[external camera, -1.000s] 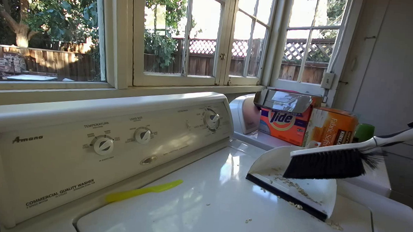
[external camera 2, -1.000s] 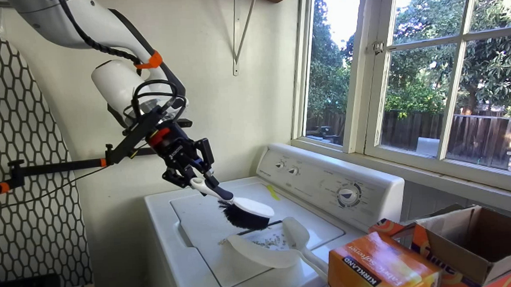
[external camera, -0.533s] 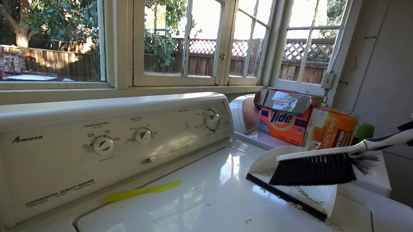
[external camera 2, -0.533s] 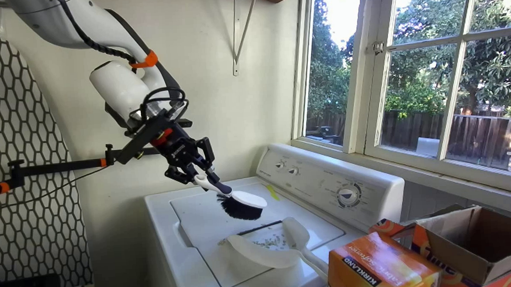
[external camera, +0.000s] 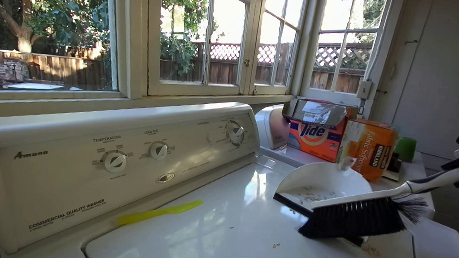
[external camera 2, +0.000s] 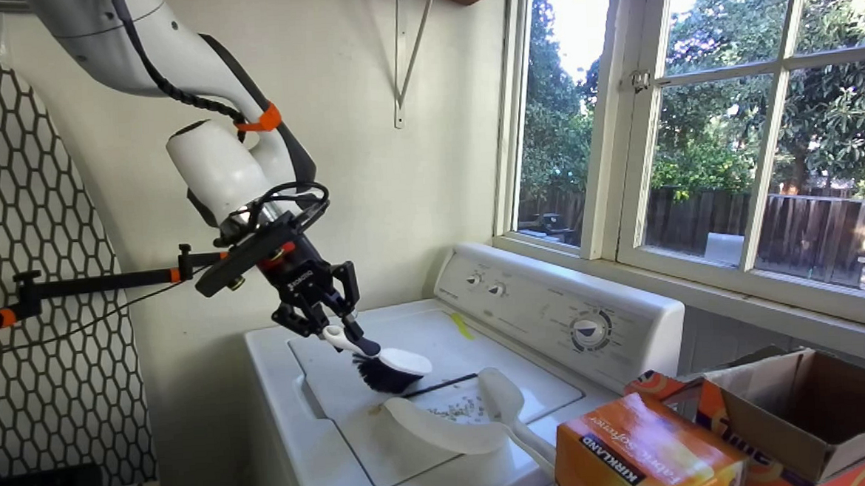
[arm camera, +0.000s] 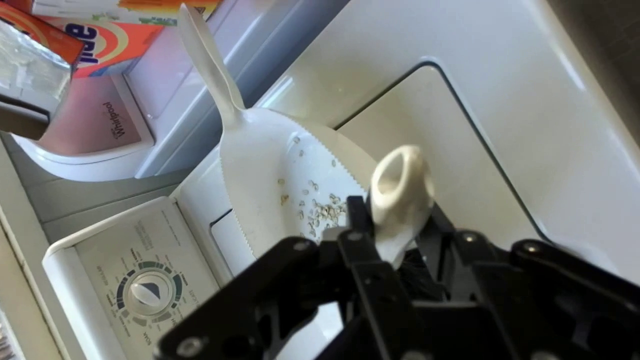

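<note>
My gripper [external camera 2: 341,332] is shut on the handle of a white hand brush with black bristles [external camera: 355,220]; the brush also shows in an exterior view [external camera 2: 403,361]. In the wrist view the handle's end [arm camera: 402,195] stands between the fingers and the bristles are mostly hidden. The brush is tilted head-down over the front lip of a white dustpan [external camera: 328,179]; whether the bristles touch the lid cannot be told. The dustpan [external camera 2: 442,433] lies on the washer lid with small pale flakes [arm camera: 325,211] in it. More flakes [external camera: 276,246] lie on the lid before it.
A yellow plastic knife-like utensil [external camera: 160,213] lies by the washer's control panel [external camera 2: 555,314]. A Kirkland box [external camera 2: 639,451] and an open Tide box [external camera 2: 789,409] stand beyond the dustpan's handle. A green cup [external camera: 405,149] stands behind them.
The arm has carried the brush from above the dustpan back across its front lip, down towards the lid. The grip on the handle is kept. The dustpan stays put.
</note>
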### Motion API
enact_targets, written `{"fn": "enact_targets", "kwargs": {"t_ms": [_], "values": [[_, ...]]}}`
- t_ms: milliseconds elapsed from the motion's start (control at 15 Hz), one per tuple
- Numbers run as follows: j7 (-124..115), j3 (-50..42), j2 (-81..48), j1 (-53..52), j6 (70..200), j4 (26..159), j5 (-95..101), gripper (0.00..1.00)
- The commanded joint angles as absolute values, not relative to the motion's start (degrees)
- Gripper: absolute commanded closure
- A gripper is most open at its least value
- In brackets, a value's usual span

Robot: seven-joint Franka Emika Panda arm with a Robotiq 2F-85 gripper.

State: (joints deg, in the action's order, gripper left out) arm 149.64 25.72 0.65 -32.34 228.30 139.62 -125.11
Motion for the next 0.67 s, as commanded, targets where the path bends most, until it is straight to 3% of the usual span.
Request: {"fn": "enact_targets", "kwargs": {"t_ms": [0, 600], "values": [[151.48, 26.34, 0.75, -30.95, 232.10, 138.71, -127.91, 0.93], [144.90, 27.10, 2.40, -30.93, 241.55, 138.82, -124.18, 0.93]]}}
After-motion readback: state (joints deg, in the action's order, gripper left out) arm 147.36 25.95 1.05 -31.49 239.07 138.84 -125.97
